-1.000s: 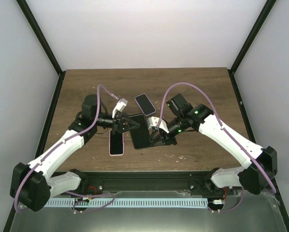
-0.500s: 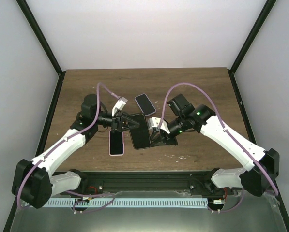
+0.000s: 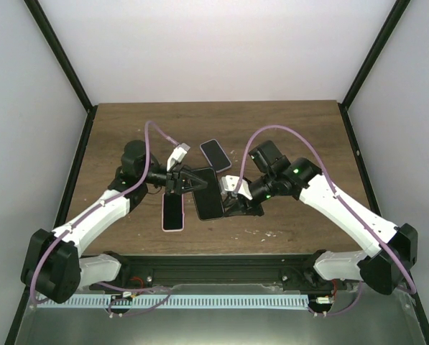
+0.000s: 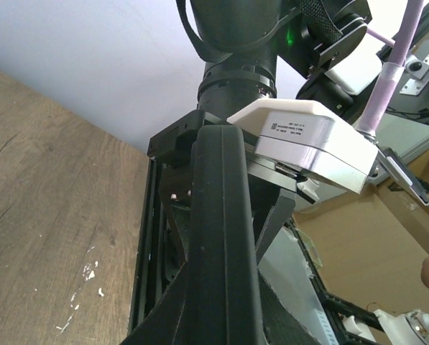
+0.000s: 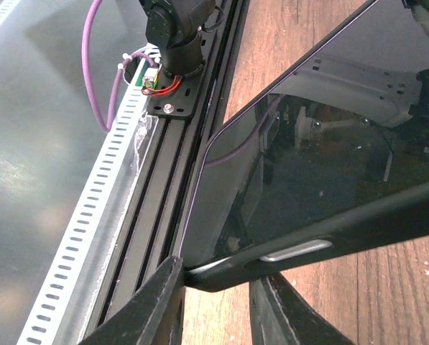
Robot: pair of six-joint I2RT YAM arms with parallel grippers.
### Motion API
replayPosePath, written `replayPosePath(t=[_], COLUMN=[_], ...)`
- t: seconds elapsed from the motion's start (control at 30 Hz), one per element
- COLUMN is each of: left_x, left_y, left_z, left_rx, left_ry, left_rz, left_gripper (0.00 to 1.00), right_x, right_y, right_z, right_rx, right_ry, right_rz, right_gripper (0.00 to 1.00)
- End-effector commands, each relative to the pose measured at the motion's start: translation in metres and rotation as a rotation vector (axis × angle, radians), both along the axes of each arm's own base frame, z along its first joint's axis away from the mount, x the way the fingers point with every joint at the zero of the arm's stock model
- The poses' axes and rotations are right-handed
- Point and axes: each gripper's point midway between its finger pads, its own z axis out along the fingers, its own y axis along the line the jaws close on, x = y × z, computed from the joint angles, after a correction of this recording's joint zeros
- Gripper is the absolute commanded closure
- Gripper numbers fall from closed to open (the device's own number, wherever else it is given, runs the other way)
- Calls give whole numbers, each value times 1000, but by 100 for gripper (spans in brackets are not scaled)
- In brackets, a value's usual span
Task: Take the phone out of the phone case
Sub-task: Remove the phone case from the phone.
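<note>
Prising step, at the middle of the desk [image 3: 293, 129]: my left hand [image 3: 190, 181] is clenched on the left edge of the phone case [image 3: 208, 195]; my right hand [image 5: 215, 300] is partly open at its right edge. The phone [image 5: 329, 158] sits inside. Next, I judge, peel one corner free.

The table [image 3: 300, 136] was brown wood grain, pale-scuffed. The phone case [image 3: 208, 200] and phone [image 5: 329, 144] were black, the screen glossy. A second phone [image 3: 172, 213] had a pink rim. The left arm [image 3: 99, 212] and right arm [image 3: 343, 208] were white with black joints; the cables [image 3: 153, 133] were lilac.
</note>
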Motion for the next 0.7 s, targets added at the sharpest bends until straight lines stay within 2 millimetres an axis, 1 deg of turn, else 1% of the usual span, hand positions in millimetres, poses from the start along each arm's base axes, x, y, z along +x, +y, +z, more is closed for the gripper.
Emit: replayPosePath(t=[0.0,0.3,0.43,0.67], left_x=[1,1,0,-6], left_y=[0,0,-2,-3], left_z=[2,0,-2,-2], left_rx=[-6,-6,-5,-5], left_ry=[9,37,53,57], left_rz=[-2,-12,-28,-51], left_gripper=[100,100,100,100], right_x=[5,13,22,43], right_y=[9,9,11,23], right_z=[12,6,0,4], right_rx=[63,26,-36,-40], right_ry=[-139,-217,-302,-379], right_rz=[42,62,88,85], right_gripper=[74,74,73,73])
